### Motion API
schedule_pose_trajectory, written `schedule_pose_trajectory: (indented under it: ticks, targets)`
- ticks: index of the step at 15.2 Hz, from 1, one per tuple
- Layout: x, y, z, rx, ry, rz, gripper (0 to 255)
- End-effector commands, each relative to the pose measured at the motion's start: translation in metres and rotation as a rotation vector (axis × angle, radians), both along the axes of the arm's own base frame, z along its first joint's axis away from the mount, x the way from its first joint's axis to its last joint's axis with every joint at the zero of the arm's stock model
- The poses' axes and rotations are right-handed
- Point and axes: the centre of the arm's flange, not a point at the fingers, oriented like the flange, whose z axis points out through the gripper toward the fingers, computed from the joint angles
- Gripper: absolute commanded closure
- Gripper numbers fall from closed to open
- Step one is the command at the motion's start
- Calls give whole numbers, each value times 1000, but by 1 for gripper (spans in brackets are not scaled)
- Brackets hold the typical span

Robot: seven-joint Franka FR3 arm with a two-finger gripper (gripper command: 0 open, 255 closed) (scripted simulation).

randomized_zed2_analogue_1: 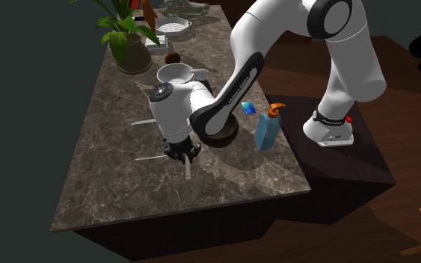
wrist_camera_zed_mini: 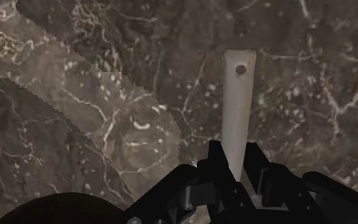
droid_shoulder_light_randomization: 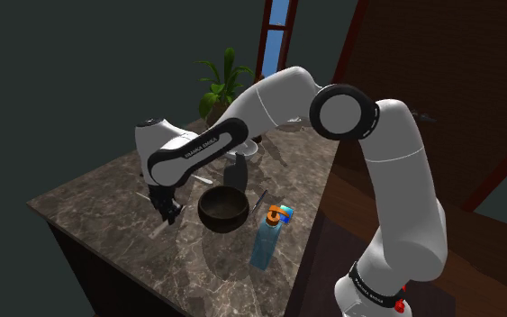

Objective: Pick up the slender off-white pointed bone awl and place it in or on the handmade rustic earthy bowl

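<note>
Flat off-white bone awl (wrist_camera_zed_mini: 238, 108) (hole at broad end) lies on dark marble counter (wrist_camera_zed_mini: 107, 127). Black gripper (wrist_camera_zed_mini: 236, 156) is closed narrowly on its tapered end, tip hidden.

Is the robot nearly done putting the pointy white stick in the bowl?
Not yet. Done: the gripper is down at the awl on the marble counter. In hand: its fingers seem to clasp the awl, low over the counter. Left: lift it, carry it to the dark bowl and let go inside.
</note>
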Motion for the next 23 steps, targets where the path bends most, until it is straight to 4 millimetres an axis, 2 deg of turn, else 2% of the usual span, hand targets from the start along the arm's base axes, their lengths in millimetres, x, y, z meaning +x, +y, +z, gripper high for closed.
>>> schedule_pose_trajectory:
  ticks: [1,23]
  targets:
    - [0,0,12,0,1,0,255]
    - [0,0,128,0,1,0,255]
